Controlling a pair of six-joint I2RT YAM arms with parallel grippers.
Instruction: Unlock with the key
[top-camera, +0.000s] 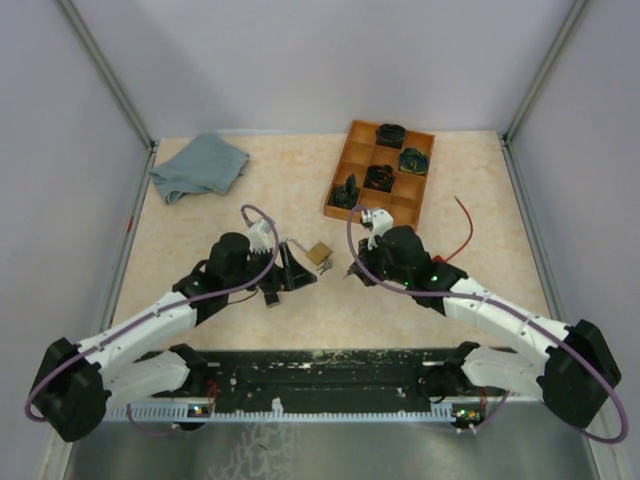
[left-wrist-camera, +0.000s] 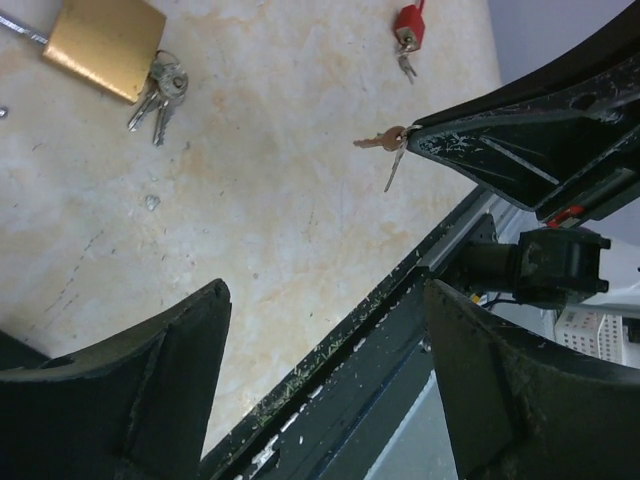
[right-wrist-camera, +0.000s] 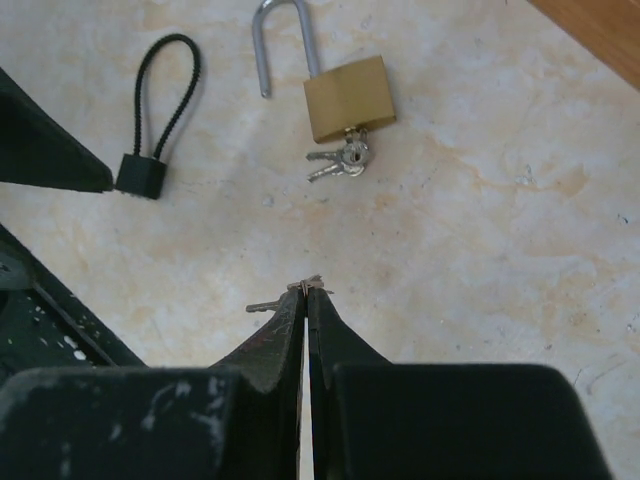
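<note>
Right gripper (right-wrist-camera: 305, 292) is clamped on a loose key (right-wrist-camera: 262, 306), the brass padlock (right-wrist-camera: 348, 97) lies on the bench (right-wrist-camera: 480, 230) just left of it, key bunch (right-wrist-camera: 340, 162) in its keyhole, black loop lock (right-wrist-camera: 160, 110) beside, and the left gripper (left-wrist-camera: 325, 300) gapes wide.

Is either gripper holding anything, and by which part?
Right gripper pinches a small key bunch at its ring end, keys sticking out free. Left gripper is open, empty.
</note>
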